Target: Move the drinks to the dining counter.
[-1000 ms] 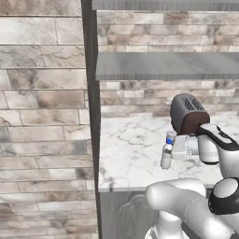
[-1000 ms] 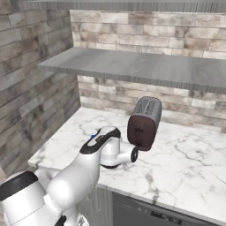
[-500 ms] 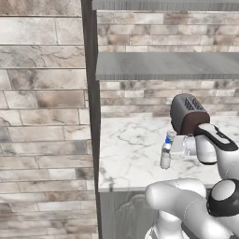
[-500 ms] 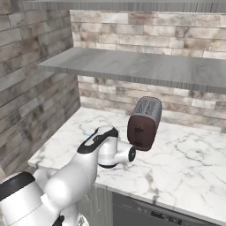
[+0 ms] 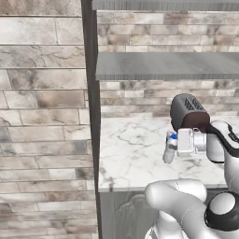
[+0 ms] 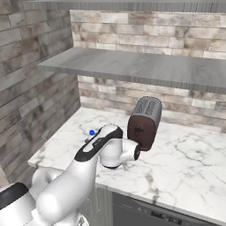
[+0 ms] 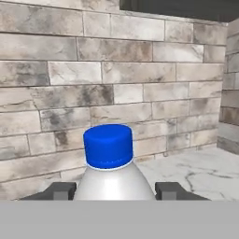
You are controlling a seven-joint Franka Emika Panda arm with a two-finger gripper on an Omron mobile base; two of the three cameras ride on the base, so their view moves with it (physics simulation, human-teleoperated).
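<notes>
Just left of the dark toaster (image 5: 187,112) on the marble bench (image 5: 135,154), the end effector (image 7: 114,190) pinches the blue-capped water bottle (image 7: 110,163).

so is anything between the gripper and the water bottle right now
No. In the hand view the water bottle sits directly between the two fingertips of the gripper, which have closed against its sides. The toaster stands behind the gripper on the marble worktop, not in between. The dining counter cannot be judged here.
</notes>
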